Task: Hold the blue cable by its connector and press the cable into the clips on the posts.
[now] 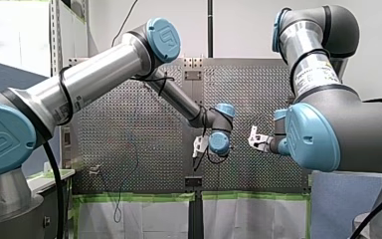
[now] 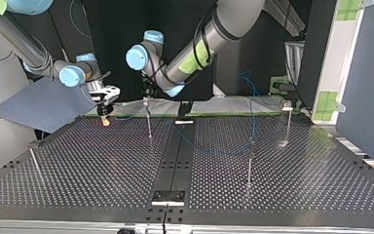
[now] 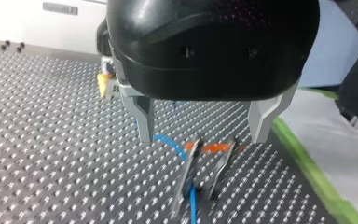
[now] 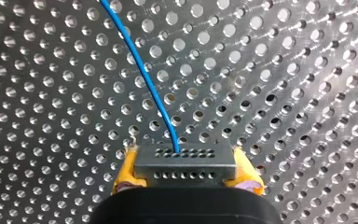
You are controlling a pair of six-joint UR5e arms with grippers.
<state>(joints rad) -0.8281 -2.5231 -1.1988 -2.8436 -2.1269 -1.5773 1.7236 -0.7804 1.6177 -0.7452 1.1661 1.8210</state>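
**Connector in my right gripper, first post under my left**

My right gripper [image 4: 186, 170] pinches the grey connector [image 4: 186, 161] between yellow pads [image 4: 128, 170], near the post [image 2: 149, 126] and to the top view's left of it. The blue cable [image 4: 144, 74] leaves the connector straight ahead, its long axis running towards that post. My left gripper [image 3: 203, 123] hovers directly above the post, metal fingers spread and holding nothing, so it is the nearer arm.

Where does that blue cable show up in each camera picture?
Front view: blue cable, faint line left of my left tool.
Top view: sagging between posts, mid-table.
Left wrist view: beneath my open left tool.
Right wrist view: leaving the connector in my right tool.
Shared landmark: perforated table.
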